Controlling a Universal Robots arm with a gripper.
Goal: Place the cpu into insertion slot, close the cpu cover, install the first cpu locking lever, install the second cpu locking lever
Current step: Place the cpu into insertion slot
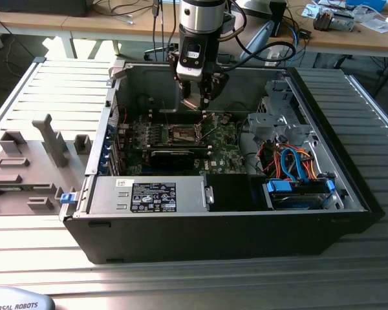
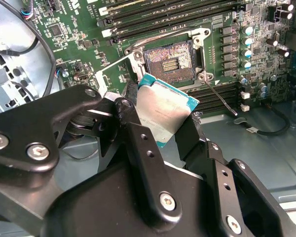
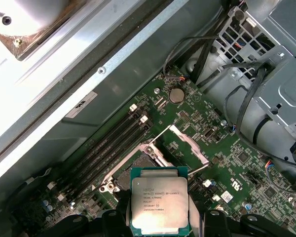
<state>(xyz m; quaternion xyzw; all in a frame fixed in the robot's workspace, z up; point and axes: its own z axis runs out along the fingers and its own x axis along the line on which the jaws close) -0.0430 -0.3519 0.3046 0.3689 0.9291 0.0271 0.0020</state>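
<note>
My gripper hangs inside the open computer case, a short way above the green circuit board. It is shut on the cpu, whose silver-grey top faces the camera in the first wrist view. One black finger presses each side edge of the chip. The insertion slot lies just beyond the chip, its dark centre bare; the exterior view shows this socket below the gripper. The cpu cover stands swung up and open beside the slot. A thin locking lever sticks out free at one side.
The case walls ring the board. A long black card lies in front of the slot, memory slots beside it. A drive cage and coloured cables sit on the exterior view's right, grey fixtures on its left.
</note>
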